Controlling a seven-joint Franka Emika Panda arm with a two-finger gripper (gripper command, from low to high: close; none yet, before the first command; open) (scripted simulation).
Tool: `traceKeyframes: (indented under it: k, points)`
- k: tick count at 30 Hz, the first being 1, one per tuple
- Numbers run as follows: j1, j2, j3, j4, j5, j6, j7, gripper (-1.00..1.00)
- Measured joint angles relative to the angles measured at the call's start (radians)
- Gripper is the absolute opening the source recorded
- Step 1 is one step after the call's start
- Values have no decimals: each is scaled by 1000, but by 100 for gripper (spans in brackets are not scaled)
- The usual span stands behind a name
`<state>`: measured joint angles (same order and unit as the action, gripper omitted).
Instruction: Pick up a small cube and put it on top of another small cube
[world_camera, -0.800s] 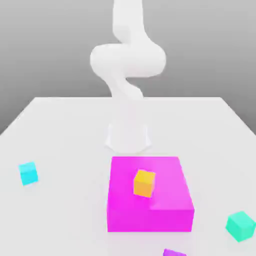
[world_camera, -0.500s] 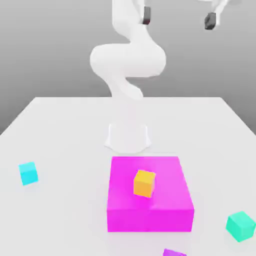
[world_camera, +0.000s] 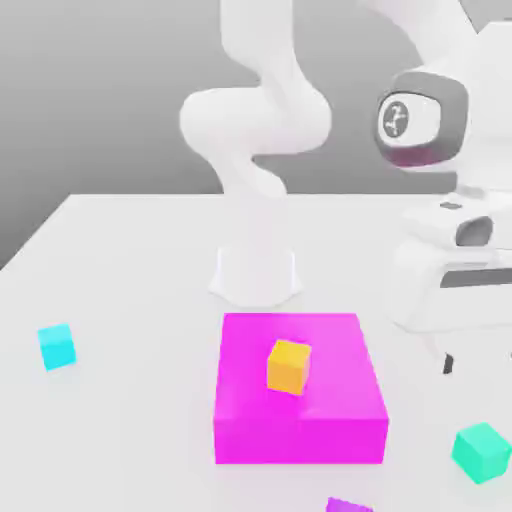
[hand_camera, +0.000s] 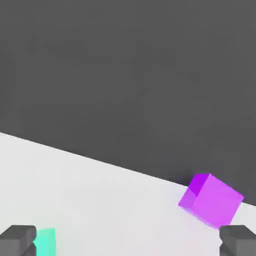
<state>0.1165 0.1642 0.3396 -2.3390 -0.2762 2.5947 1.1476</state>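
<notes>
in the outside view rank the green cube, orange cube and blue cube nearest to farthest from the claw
1. green cube, just below the claw, at the exterior view's right
2. orange cube, on the pink block, center
3. blue cube, far at the exterior view's left

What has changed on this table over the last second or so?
The robot's hand has swung down on the exterior view's right and now hangs above the green cube, gripper open, nothing grasped. The green cube, the orange cube on the magenta block, the cyan cube and the purple cube have not moved.
</notes>
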Motion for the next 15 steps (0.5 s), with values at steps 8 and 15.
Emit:
traceKeyframes:
  k: [8,15]
  points:
    - [106,279,-23,13,-65,137,80,0]
    - [141,343,-65,29,-103,185,109,-100]
